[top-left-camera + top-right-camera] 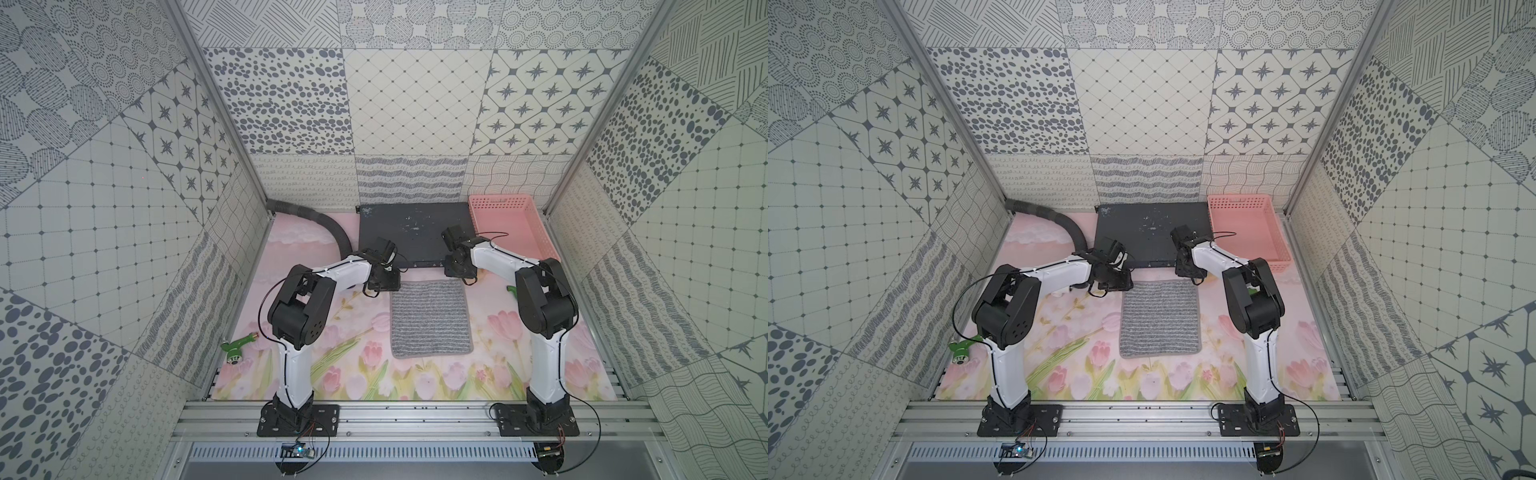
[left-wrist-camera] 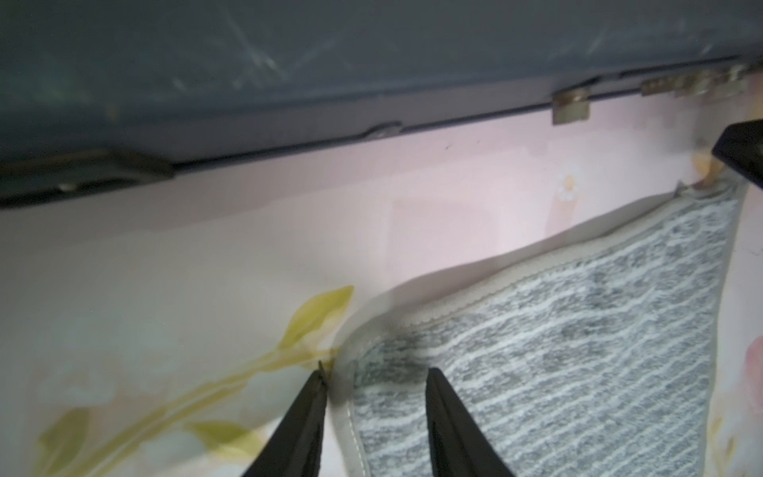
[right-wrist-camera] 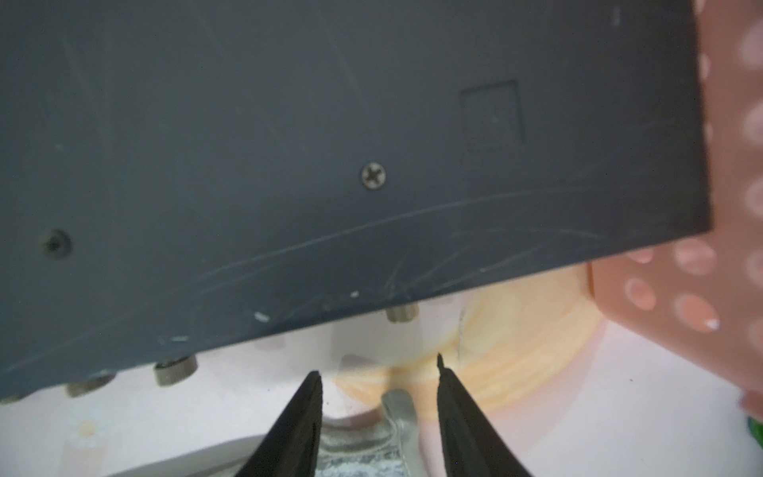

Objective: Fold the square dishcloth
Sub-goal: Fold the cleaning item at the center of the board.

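Judging by how things lie, the fold has not begun. The dishcloth (image 1: 430, 318) lies spread flat in a single layer on the flowered mat (image 1: 353, 374), just below the centre of the frame in both top views. Its striped face is up, all four edges show, and none is turned over. What looks done is the approach. In a top view the left gripper (image 1: 384, 282) stands at the cloth's upper left corner and the right gripper (image 1: 459, 270) at its upper right corner, both just short of the dark board (image 1: 415, 232). In the left wrist view that gripper's jaws stand apart and unclenched. One finger is on the mat just beside the hem and the other over the stripes, with the corner between them. In the right wrist view the jaws are likewise apart and hold nothing. The small loop (image 3: 398, 406) lies between them, and the cloth's corner shows at the bottom edge of the frame. Almost everything is left, I judge: pinching both corners, lifting them, carrying them down to the lower edge, laying them even and letting go.
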Tool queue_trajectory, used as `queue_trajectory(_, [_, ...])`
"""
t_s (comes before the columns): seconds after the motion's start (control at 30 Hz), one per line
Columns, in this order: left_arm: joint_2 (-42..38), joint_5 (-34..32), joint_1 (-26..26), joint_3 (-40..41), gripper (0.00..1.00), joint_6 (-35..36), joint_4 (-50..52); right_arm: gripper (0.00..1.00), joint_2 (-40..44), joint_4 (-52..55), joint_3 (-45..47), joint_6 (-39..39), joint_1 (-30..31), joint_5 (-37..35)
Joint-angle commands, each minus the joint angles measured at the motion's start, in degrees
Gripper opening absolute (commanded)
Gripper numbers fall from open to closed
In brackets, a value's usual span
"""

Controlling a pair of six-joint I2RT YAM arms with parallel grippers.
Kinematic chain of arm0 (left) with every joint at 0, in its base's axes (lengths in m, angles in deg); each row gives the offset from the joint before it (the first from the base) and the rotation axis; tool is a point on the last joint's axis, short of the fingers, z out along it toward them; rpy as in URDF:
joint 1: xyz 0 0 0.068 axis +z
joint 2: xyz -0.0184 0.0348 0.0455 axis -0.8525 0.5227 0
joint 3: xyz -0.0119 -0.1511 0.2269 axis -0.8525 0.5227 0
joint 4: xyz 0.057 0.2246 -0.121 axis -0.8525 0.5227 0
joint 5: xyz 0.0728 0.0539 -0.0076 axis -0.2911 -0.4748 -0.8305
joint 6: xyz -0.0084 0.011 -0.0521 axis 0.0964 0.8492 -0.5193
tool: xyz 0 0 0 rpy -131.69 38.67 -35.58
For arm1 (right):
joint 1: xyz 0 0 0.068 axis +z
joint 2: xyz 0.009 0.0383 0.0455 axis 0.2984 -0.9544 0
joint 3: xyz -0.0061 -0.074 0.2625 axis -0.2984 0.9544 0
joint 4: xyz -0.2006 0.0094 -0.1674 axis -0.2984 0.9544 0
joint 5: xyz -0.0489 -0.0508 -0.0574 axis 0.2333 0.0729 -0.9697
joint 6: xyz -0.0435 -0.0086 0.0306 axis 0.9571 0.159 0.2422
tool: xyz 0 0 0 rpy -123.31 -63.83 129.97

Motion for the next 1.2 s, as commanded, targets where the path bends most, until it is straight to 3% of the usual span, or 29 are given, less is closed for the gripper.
queue_trajectory(0.0, [1.5, -2.3, 0.2, -0.7, 0.40, 1.3, 1.7, 0.47, -1.1, -0.8, -1.3, 0.6, -0.1, -1.0])
queue_trajectory(0.2, [3.0, -1.9, 0.2, -2.3, 0.41, 1.5, 1.7, 0.45, -1.1, -0.8, -1.2, 0.5, -0.1, -1.1])
queue_trajectory(0.63, [3.6, -1.8, 0.2, -2.1, 0.16, 1.5, 1.3, 0.42, -1.3, -0.9, -0.4, 0.2, -0.1, -2.2])
queue_trajectory(0.77, [3.3, -2.0, 0.2, -1.6, 0.01, 1.5, 1.2, 0.44, -0.3, -0.8, 0.6, -0.1, -0.1, -3.1])
queue_trajectory(1.17, [0.2, -1.7, 0.2, 2.9, 0.00, 1.9, -1.9, 0.42, 0.2, -1.7, 2.1, 0.5, -0.5, -4.9])
